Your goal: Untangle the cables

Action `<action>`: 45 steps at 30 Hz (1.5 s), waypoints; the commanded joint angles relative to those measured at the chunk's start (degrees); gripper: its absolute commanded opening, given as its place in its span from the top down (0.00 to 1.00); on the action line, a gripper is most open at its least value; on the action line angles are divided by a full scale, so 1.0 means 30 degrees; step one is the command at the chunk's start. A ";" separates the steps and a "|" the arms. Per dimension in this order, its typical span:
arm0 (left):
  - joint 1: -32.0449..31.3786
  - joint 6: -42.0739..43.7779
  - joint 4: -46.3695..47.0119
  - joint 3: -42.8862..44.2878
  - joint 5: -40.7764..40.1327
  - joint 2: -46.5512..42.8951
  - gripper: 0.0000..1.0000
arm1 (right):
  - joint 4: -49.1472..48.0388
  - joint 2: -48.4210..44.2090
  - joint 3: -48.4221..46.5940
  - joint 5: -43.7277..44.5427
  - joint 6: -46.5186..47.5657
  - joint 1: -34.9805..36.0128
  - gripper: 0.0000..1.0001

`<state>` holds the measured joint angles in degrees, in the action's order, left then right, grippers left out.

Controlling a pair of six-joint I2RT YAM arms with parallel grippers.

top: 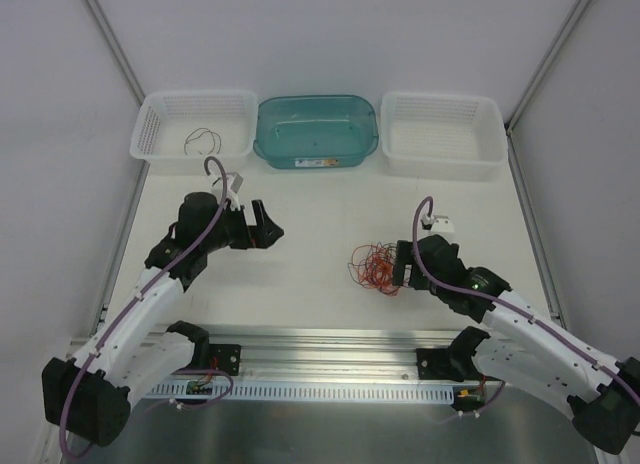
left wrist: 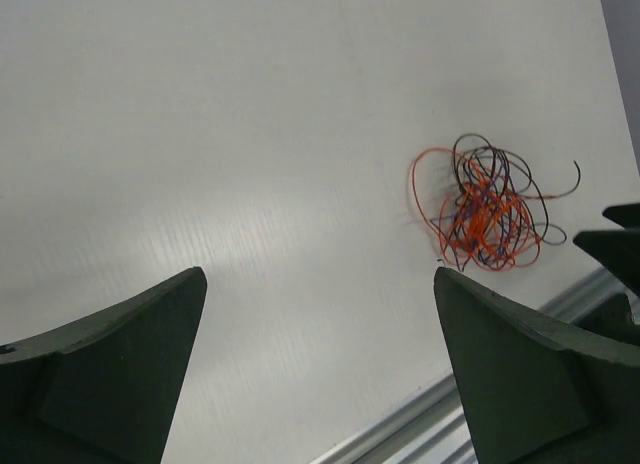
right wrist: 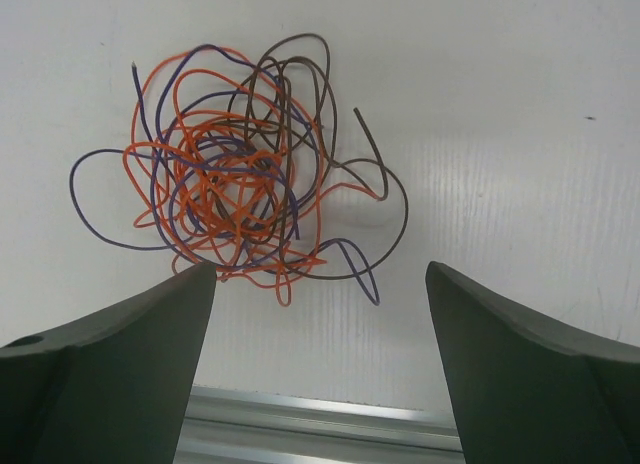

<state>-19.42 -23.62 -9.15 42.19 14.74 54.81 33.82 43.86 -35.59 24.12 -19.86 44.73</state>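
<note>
Far-left corner: white basket (top: 147, 124) holds one loose dark strand (top: 203, 138), probably a cable already sorted out. Left gripper (top: 272, 227) hovers over the left-centre of the table (top: 320, 214), jaws wide open and empty, facing right, likely waiting to take a strand. Tangle of cables (top: 375, 267), orange, purple and brown, lies right of centre, toward the near edge. Right gripper (top: 400, 267) sits just beside it, jaws open and holding nothing, lined up to pinch it.
</note>
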 commanded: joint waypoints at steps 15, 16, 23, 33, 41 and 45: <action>-0.0059 -0.3434 -0.2841 -0.5889 0.2467 -0.7341 0.01 | -0.8024 0.8172 -0.0231 -0.2593 -0.0675 0.1755 0.55; -0.0118 -0.3784 -0.2521 -0.6007 0.2614 -0.7283 0.01 | -0.7617 0.8667 -0.0583 -0.2039 -0.0705 0.2224 0.58; -0.2049 -0.5691 -0.0205 -0.7120 0.1916 -0.6786 0.01 | -0.7700 1.0721 -0.3366 -0.2355 -0.1439 0.4834 0.99; -0.7292 -0.6891 0.1727 -0.6038 -0.2679 -0.3330 0.01 | -0.8051 1.2831 -0.5069 -0.2474 -0.1933 0.6066 0.99; -1.0075 -0.8210 0.3517 -0.5511 -0.4795 -0.0282 0.01 | -0.7880 1.3566 -0.5623 -0.2505 -0.2346 0.6828 0.75; -1.0693 -0.8563 0.3635 -0.5540 -0.5879 0.0216 0.01 | -0.6855 1.2659 -0.5655 -0.1479 -0.2141 0.6974 0.63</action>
<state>-50.22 -47.16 -1.32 23.64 2.00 54.81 11.35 84.66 -49.95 16.60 -25.82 65.21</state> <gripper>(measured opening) 0.990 0.362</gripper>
